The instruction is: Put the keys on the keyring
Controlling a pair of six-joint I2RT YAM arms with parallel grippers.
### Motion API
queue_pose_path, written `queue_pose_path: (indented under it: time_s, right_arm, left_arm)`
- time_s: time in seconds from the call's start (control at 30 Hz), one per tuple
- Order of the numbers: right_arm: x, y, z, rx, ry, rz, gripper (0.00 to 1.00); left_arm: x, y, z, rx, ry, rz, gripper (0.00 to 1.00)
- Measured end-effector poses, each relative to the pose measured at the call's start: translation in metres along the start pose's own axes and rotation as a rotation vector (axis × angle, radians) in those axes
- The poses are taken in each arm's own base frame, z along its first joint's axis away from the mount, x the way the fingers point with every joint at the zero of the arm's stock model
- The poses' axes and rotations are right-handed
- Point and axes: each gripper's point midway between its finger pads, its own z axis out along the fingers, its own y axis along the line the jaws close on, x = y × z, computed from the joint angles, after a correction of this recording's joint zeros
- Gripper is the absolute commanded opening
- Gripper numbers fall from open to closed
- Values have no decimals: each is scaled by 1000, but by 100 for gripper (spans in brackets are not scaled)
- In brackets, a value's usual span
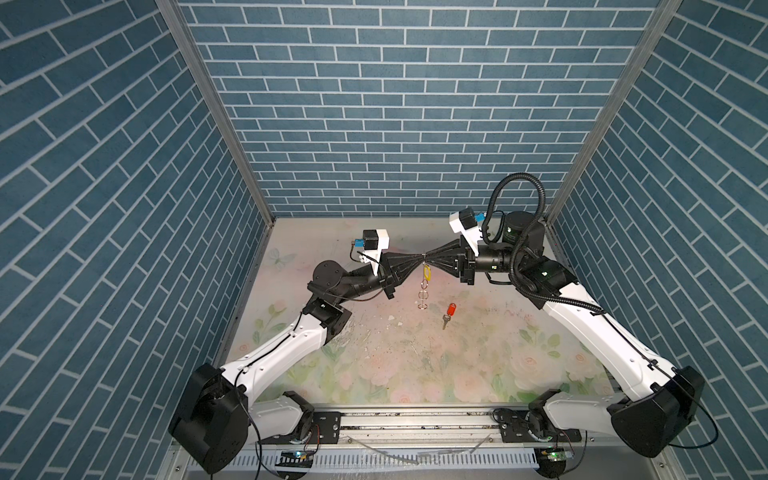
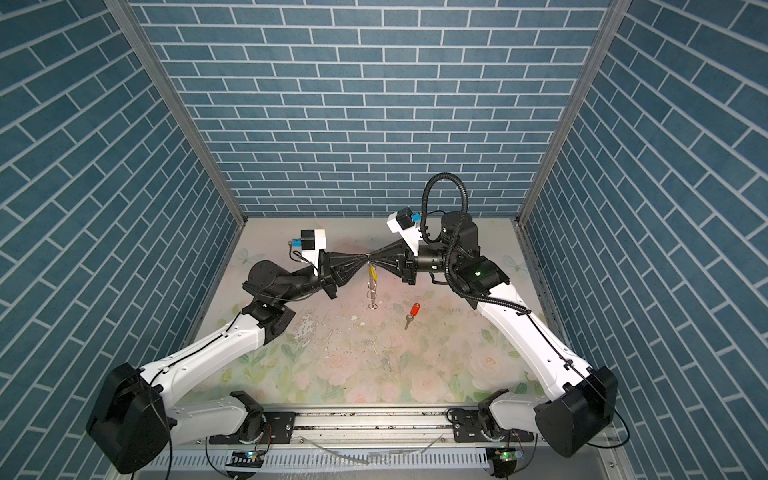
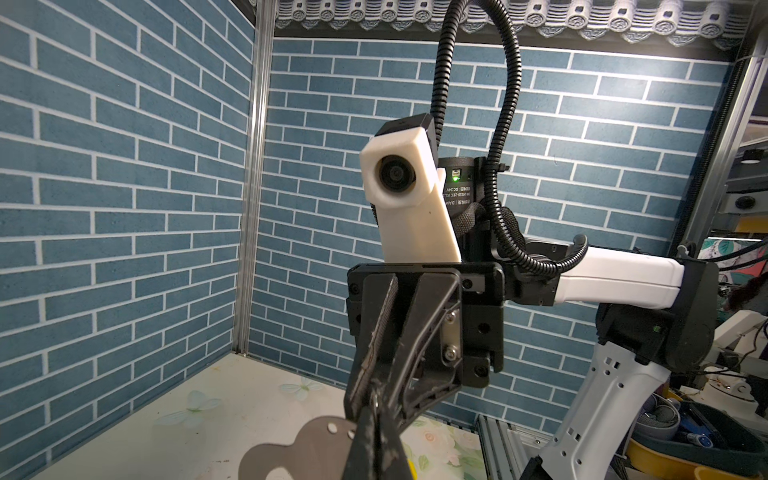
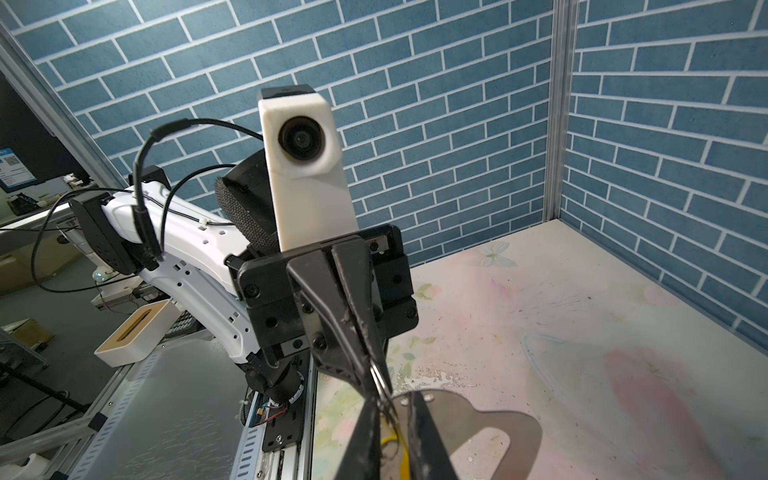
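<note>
Both grippers meet tip to tip above the middle of the floral table. From that point the keyring (image 1: 422,295) (image 2: 372,296) hangs as a short chain of silver rings. The yellow-tagged key (image 1: 427,272) (image 2: 373,272) dangles beside its top. My left gripper (image 1: 419,266) (image 3: 376,405) is shut on the top ring. My right gripper (image 1: 428,264) (image 4: 392,401) pinches the same spot, its jaws a narrow gap apart with thin ring wire between them. The yellow tag (image 4: 399,446) shows below that gap. The red-tagged key (image 1: 448,314) (image 2: 411,313) lies flat on the table, right of the hanging rings.
Blue brick-pattern walls (image 1: 374,124) close in the back and both sides. The table (image 1: 395,365) has worn, flaking patches near its middle. An aluminium rail (image 1: 415,419) carrying both arm bases runs along the front edge. A grey metal plate (image 4: 478,428) juts out beside each gripper's fingers.
</note>
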Motion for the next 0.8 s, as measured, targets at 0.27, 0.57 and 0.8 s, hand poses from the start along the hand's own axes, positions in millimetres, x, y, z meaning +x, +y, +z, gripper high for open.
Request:
queue_pose_path:
  time_s: [0.27, 0.57, 0.8]
  right_arm:
    - [-3, 3, 0, -34, -17, 16, 1]
    - [-6, 0, 1, -61, -41, 32, 0]
    - [14, -4, 4, -37, 25, 66, 0]
  left_arm:
    - [-2, 1, 2, 11, -22, 0, 0]
    - [-4, 6, 3, 8, -43, -1, 10]
    - [4, 15, -3, -61, 17, -10, 38]
